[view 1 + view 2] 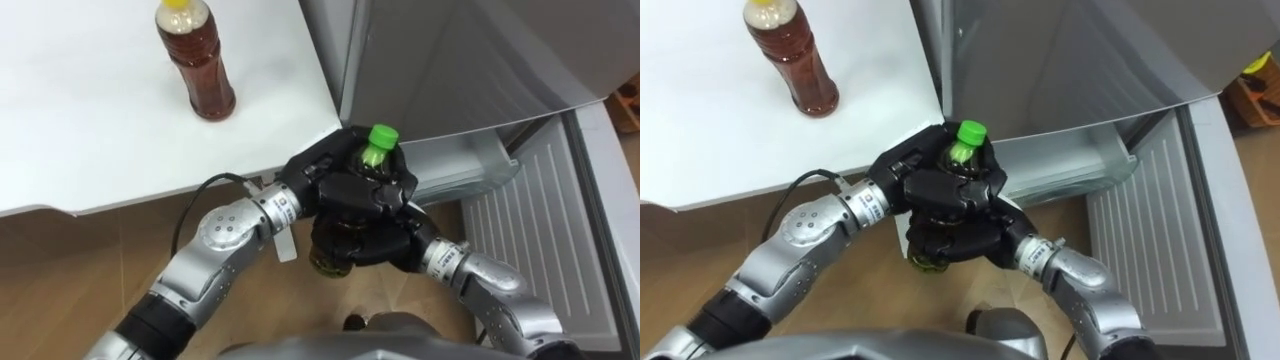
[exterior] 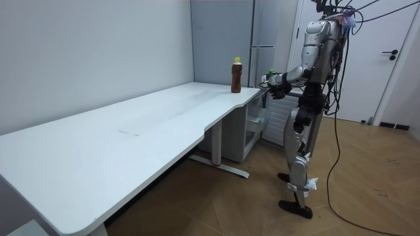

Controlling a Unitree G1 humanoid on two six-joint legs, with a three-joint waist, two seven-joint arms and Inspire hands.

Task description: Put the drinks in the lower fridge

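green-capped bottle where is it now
Centre of the left eye view: green-capped dark plastic bottle clasped in left hand and right hand, just off the white table's corner, beside the grey fridge.

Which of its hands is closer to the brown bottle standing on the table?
Left. Its left hand wraps the green-capped bottle on the side facing the brown bottle; the right hand clasps the same bottle from the far side, toward the fridge.

My black left hand and black right hand are framing the green-capped bottle of dark drink. The brown bottle is wearing a yellow cap, the table gleaming white, the fridge grey.
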